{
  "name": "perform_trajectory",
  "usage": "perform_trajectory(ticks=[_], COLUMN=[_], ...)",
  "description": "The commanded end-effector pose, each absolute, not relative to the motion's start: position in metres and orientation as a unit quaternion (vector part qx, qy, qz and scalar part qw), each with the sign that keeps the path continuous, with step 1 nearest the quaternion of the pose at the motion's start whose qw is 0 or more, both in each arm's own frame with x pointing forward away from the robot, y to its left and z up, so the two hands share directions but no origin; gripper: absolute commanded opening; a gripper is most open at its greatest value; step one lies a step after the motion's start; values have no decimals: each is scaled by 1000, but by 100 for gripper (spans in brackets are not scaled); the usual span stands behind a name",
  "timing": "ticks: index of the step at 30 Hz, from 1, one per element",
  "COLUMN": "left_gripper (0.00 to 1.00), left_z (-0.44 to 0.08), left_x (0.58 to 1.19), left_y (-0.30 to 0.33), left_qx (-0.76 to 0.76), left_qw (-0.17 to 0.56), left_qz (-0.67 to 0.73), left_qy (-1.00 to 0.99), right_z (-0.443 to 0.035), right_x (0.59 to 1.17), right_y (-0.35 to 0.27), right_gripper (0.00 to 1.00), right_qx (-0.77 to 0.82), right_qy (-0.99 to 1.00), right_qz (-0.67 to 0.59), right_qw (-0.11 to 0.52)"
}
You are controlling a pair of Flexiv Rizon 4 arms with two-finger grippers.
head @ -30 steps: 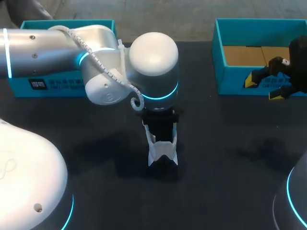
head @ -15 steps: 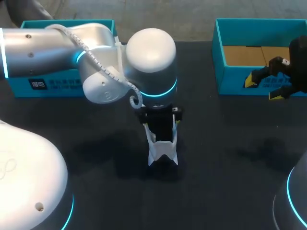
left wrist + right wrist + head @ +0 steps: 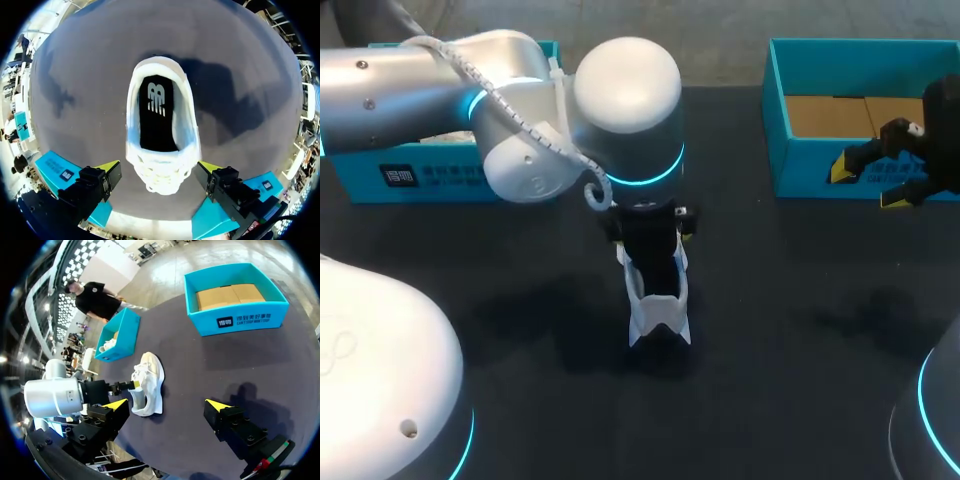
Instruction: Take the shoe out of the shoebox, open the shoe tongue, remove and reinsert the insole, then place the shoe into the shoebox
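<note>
Left hand (image 3: 160, 167): fingers spread wide, yellow tips one to each side of the shoe's laced end, neither tip touching it. Open, gripping nothing. From the head view the left hand (image 3: 648, 240) hangs straight down from its wrist over the middle of the bench, directly above the shoe.

Shoe (image 3: 162, 130): white, sitting on its sole on the bench, mouth facing up at the wrist camera. Black insole (image 3: 156, 115) lies flat inside, visible through the mouth. Head view shows the shoe (image 3: 658, 300) partly hidden under the left hand, one end poking out toward the near edge. It is out of both boxes and well apart from them.

Right hand (image 3: 166, 405): fingers wide apart, nothing between them. Open. In the head view the right hand (image 3: 868, 186) hangs by the right edge of the bench, just in front of the near wall of a teal box (image 3: 810, 175).

Teal box: at the far right corner, open top, brown cardboard floor showing, nothing in it.

Second teal box (image 3: 420, 175): at the far left corner, mostly hidden behind the left arm. The right wrist view shows something pale inside; cannot tell what.

Bench (image 3: 800, 330): dark, matte.
</note>
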State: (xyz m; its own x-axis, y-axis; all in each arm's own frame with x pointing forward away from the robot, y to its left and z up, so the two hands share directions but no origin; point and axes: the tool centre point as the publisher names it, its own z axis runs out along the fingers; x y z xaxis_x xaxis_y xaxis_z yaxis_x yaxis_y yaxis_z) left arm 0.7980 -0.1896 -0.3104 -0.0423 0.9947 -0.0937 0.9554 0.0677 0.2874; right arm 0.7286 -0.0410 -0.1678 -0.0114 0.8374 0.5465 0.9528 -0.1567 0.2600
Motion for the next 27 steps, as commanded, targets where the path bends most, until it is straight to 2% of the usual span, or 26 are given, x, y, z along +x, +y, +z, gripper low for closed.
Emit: perform_trajectory(ticks=[1, 9, 13, 14, 15, 16, 17, 19, 21, 23, 27], left_gripper=[100, 100, 88, 61, 53, 51, 57, 44, 38, 41, 40], left_z=[-299, -286, -284, -284, -284, -284, -284, -284, -286, -290, -298], left_x=[803, 820, 825, 826, 827, 827, 827, 826, 826, 824, 819], left_y=[-186, -187, -189, -191, -193, -193, -195, -196, -196, -196, -195], left_qx=[681, 683, 686, 687, 689, 690, 692, 692, 692, 693, 697], left_qw=[135, 141, 142, 141, 141, 143, 142, 143, 142, 140, 133], left_qz=[77, 87, 83, 83, 81, 82, 77, 78, 74, 72, 66], left_qy=[716, 711, 709, 707, 706, 705, 703, 703, 704, 703, 701], right_z=[-169, -169, -169, -169, -169, -169, -169, -169, -169, -169, -169], right_x=[729, 729, 729, 729, 729, 729, 729, 729, 729, 729, 729], right_y=[-40, -40, -40, -40, -40, -40, -40, -40, -40, -40, -40], right_gripper=[100, 100, 100, 100, 100, 100, 100, 100, 100, 100, 100], right_qx=[-697, -697, -697, -697, -697, -697, -697, -697, -697, -697, -697], right_qy=[-642, -642, -642, -642, -642, -642, -642, -642, -642, -642, -642], right_qz=[-305, -305, -305, -305, -305, -305, -305, -305, -305, -305, -305], right_qw=[94, 94, 94, 94, 94, 94, 94, 94, 94, 94, 94])
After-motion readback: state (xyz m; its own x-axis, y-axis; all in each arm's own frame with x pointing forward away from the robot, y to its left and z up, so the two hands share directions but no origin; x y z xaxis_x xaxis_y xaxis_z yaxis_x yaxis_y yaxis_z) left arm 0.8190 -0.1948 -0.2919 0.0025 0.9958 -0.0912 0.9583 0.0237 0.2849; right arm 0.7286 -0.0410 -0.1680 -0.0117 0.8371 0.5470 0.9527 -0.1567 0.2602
